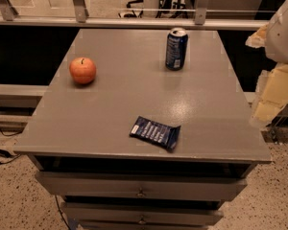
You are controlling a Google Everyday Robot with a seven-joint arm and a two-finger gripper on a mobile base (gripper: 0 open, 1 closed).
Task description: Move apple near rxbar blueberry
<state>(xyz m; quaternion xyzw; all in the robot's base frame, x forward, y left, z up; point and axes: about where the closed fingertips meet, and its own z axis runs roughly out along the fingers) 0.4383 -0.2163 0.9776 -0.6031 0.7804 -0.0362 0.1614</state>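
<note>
The apple (82, 70) is round and orange-red with a short dark stem, and it stands on the left side of the grey table top (120, 104). The rxbar blueberry (155, 132), a flat dark-blue wrapper with white print, lies near the table's front edge, a little right of the middle. My arm with the gripper (265, 110) hangs at the right edge of the view, just off the table's right side and far from the apple. It holds nothing that I can see.
An upright dark-blue soda can (176, 48) stands at the back of the table, right of the middle. Drawers (141, 190) sit under the table top. A rail with metal posts (134, 20) runs behind the table.
</note>
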